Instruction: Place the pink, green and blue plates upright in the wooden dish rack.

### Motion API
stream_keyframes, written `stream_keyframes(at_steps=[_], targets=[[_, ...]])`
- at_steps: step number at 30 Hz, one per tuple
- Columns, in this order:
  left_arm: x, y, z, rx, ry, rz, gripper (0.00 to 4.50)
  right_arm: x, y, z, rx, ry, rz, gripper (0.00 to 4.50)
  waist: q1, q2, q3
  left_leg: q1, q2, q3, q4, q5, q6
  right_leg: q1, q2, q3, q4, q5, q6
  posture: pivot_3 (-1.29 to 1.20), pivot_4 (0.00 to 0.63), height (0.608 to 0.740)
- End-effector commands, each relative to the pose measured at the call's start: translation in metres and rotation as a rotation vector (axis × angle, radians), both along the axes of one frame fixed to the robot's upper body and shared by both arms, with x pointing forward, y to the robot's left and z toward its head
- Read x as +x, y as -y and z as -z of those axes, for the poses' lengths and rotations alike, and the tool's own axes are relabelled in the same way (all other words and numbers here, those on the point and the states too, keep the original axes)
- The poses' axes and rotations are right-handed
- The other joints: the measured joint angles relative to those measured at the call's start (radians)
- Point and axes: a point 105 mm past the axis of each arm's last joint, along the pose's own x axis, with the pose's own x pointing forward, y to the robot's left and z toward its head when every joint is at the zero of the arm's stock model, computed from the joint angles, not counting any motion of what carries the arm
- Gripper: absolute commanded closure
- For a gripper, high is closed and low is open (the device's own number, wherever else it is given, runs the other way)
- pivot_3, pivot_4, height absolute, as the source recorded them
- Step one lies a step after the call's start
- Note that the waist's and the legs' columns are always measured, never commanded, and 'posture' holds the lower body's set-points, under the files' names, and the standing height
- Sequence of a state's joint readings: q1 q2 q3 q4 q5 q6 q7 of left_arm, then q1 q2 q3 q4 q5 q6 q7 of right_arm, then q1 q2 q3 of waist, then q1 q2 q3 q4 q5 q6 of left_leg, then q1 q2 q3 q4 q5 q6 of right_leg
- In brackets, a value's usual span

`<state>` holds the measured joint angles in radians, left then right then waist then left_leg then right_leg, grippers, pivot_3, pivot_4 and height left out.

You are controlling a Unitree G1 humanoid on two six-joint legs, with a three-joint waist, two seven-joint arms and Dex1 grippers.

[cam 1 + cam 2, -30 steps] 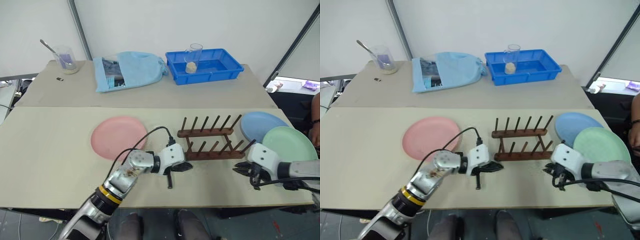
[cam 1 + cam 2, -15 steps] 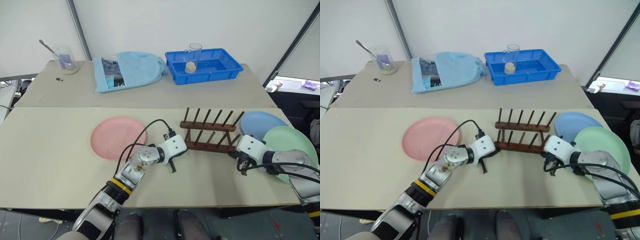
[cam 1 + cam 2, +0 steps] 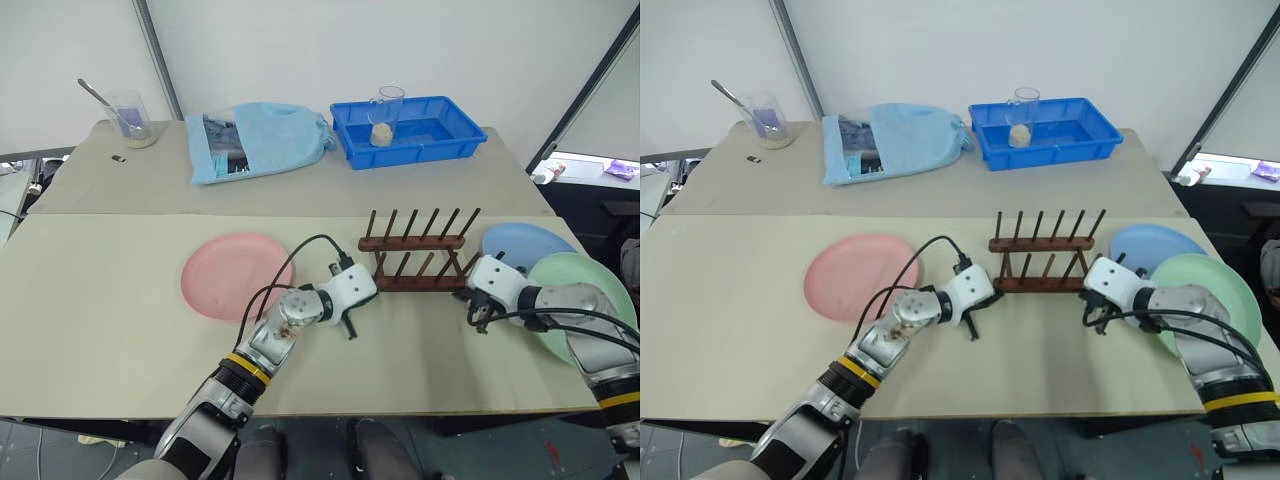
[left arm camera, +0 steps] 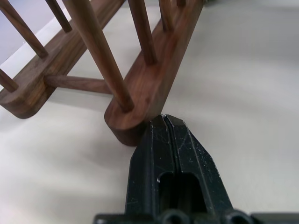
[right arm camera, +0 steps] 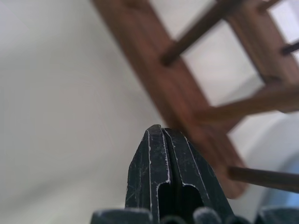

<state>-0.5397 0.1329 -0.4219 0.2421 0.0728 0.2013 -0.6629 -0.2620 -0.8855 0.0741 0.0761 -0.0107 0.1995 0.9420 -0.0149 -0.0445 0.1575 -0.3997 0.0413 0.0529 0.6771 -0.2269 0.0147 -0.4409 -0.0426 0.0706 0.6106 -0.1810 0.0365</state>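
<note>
A blue tray (image 3: 410,130) holding a glass (image 3: 387,115), a light blue bag (image 3: 258,141) and a beaker (image 3: 130,118).

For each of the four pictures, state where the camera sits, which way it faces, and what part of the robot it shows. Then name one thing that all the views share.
Left eye view: on the head, looking forward and down over the table; both arms show, reaching to the dish rack.
Right eye view: beside it, same scene; pink plate, blue plate, green plate lie flat.
Left wrist view: along the shut left gripper, at the rack's rail end.
Right wrist view: along the shut right gripper, at the rack's other end.
Shared: the dish rack.
</note>
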Motion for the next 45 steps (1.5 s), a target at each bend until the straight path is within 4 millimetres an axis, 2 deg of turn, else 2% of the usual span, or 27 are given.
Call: stream_keyframes(at_steps=[1, 3, 4, 6, 8, 9, 10, 13, 15, 17, 19, 25, 33, 34, 35, 38, 42, 43, 45], targets=[[-0.004, -0.014, -0.030, -0.071, 0.068, 0.019, 4.50, -0.011, -0.004, -0.021, 0.021, 0.016, -0.036, 4.46, -0.001, 0.000, 0.000, 0.000, 0.000, 0.000, 0.000, 0.000, 0.000, 0.000, 0.000, 0.000, 0.000, 0.000, 0.001, 0.00, 0.150, 0.740], [-0.012, -0.041, -0.044, -0.108, 0.069, -0.003, 4.50, -0.023, -0.010, -0.033, 0.039, 0.012, -0.070, 4.46, -0.006, 0.002, 0.000, 0.000, 0.000, 0.000, 0.000, 0.000, 0.000, 0.000, 0.000, 0.000, 0.000, 0.000, 0.001, 0.00, 0.150, 0.740], [-0.020, -0.056, -0.052, -0.130, 0.068, -0.008, 3.96, -0.031, -0.016, -0.040, 0.055, 0.007, -0.095, 3.88, -0.009, 0.002, 0.000, 0.000, 0.001, 0.000, -0.001, 0.000, 0.001, -0.001, 0.000, 0.000, 0.001, -0.001, 0.001, 0.00, 0.150, 0.740], [-0.031, -0.085, -0.063, -0.169, 0.059, -0.064, 3.28, -0.046, -0.028, -0.053, 0.096, -0.012, -0.155, 3.29, -0.015, 0.003, 0.000, 0.001, 0.003, 0.001, -0.002, -0.001, 0.002, -0.001, 0.001, 0.000, 0.002, -0.001, 0.001, 0.00, 0.150, 0.740], [-0.037, -0.113, -0.071, -0.206, 0.061, -0.171, 2.21, -0.059, -0.041, -0.065, 0.141, -0.027, -0.208, 2.54, -0.017, 0.003, 0.000, 0.002, 0.005, 0.000, -0.002, -0.001, 0.002, -0.001, 0.002, -0.001, 0.002, -0.002, -0.001, 0.00, 0.150, 0.740], [-0.039, -0.129, -0.073, -0.231, 0.051, -0.255, 1.82, -0.064, -0.047, -0.072, 0.167, -0.030, -0.233, 2.24, -0.015, 0.003, 0.000, 0.003, 0.005, 0.000, -0.002, -0.001, 0.002, 0.000, 0.002, -0.002, 0.002, -0.003, -0.002, 0.00, 0.150, 0.740], [-0.041, -0.144, -0.074, -0.270, 0.029, -0.345, 1.26, -0.067, -0.052, -0.077, 0.187, -0.028, -0.255, 1.87, -0.014, 0.003, 0.000, 0.003, 0.005, 0.000, -0.002, -0.001, 0.001, 0.000, 0.002, -0.002, 0.002, -0.003, -0.003, 0.00, 0.150, 0.740], [-0.046, -0.194, -0.077, -0.403, -0.004, -0.674, 0.00, -0.066, -0.067, -0.093, 0.242, 0.023, -0.319, 0.85, -0.013, 0.002, 0.001, 0.005, 0.006, 0.001, 0.000, -0.001, 0.001, 0.002, 0.000, -0.002, 0.001, -0.002, -0.002, 0.00, 0.150, 0.740], [-0.050, -0.228, -0.077, -0.510, -0.017, -0.916, 0.00, -0.064, -0.078, -0.099, 0.272, 0.039, -0.380, 0.17, -0.010, 0.000, 0.002, 0.005, 0.006, 0.002, 0.001, -0.001, 0.001, 0.002, -0.001, -0.002, 0.001, -0.002, -0.001, 0.00, 0.150, 0.740], [-0.056, -0.250, -0.069, -0.602, -0.071, -1.086, 0.00, -0.062, -0.090, -0.101, 0.299, 0.033, -0.438, 0.07, -0.010, -0.001, 0.002, 0.005, 0.005, 0.003, 0.001, -0.001, 0.001, 0.002, 0.000, -0.002, 0.000, -0.002, -0.001, 0.00, 0.150, 0.740], [-0.060, -0.258, -0.057, -0.614, -0.132, -1.172, 0.00, -0.057, -0.097, -0.101, 0.303, 0.028, -0.479, 0.07, -0.009, -0.002, 0.003, 0.006, 0.005, 0.003, 0.001, -0.001, 0.001, 0.003, 0.000, -0.002, 0.001, -0.002, -0.001, 0.00, 0.150, 0.740], [-0.060, -0.267, -0.033, -0.631, -0.261, -1.317, 0.00, -0.043, -0.111, -0.103, 0.270, 0.045, -0.567, 0.07, -0.001, -0.003, 0.003, 0.006, 0.004, 0.002, 0.001, -0.001, 0.000, 0.002, 0.000, -0.002, 0.001, -0.001, -0.001, 0.00, 0.150, 0.740], [-0.038, -0.250, -0.007, -0.637, -0.454, -1.330, 0.00, -0.041, -0.125, -0.111, 0.267, 0.058, -0.628, 0.07, 0.003, -0.003, 0.003, 0.001, 0.003, 0.000, -0.001, -0.002, 0.002, 0.000, 0.001, -0.002, 0.000, -0.003, -0.003, 0.00, 0.150, 0.740], [-0.035, -0.248, -0.005, -0.634, -0.467, -1.331, 0.54, -0.041, -0.126, -0.111, 0.266, 0.059, -0.632, 0.00, 0.003, -0.003, 0.003, 0.001, 0.002, 0.000, -0.001, -0.002, 0.002, 0.000, 0.000, -0.002, 0.001, -0.003, -0.003, 0.00, 0.150, 0.740], [-0.032, -0.247, -0.003, -0.631, -0.480, -1.331, 0.85, -0.041, -0.127, -0.112, 0.264, 0.060, -0.635, 0.00, 0.003, -0.003, 0.003, 0.001, 0.002, 0.000, -0.001, -0.002, 0.002, 0.000, 0.000, -0.002, 0.000, -0.003, -0.003, 0.00, 0.150, 0.740], [-0.022, -0.247, -0.003, -0.620, -0.505, -1.324, 2.27, -0.043, -0.129, -0.114, 0.258, 0.069, -0.642, 0.00, 0.004, -0.003, 0.003, 0.001, 0.002, 0.000, 0.000, -0.002, 0.002, 0.001, 0.000, -0.002, 0.001, -0.003, -0.002, 0.00, 0.150, 0.740], [-0.019, -0.246, -0.004, -0.629, -0.528, -1.319, 4.26, -0.044, -0.132, -0.118, 0.252, 0.089, -0.652, 0.00, 0.003, -0.003, 0.003, 0.002, 0.002, 0.001, 0.001, -0.002, 0.002, 0.001, 0.000, -0.002, 0.001, -0.002, -0.002, 0.00, 0.150, 0.740], [-0.018, -0.247, -0.006, -0.640, -0.524, -1.321, 4.45, -0.044, -0.133, -0.120, 0.252, 0.097, -0.657, 0.00, 0.003, -0.003, 0.003, 0.002, 0.002, 0.001, 0.001, -0.002, 0.002, 0.001, 0.000, -0.002, 0.001, -0.002, -0.002, 0.00, 0.150, 0.740], [-0.015, -0.248, -0.016, -0.685, -0.494, -1.319, 4.45, -0.043, -0.137, -0.123, 0.248, 0.117, -0.668, 0.00, 0.002, -0.003, 0.003, 0.002, 0.002, 0.001, 0.001, -0.002, 0.002, 0.001, 0.000, -0.002, 0.001, -0.002, -0.002, 0.00, 0.150, 0.740]])
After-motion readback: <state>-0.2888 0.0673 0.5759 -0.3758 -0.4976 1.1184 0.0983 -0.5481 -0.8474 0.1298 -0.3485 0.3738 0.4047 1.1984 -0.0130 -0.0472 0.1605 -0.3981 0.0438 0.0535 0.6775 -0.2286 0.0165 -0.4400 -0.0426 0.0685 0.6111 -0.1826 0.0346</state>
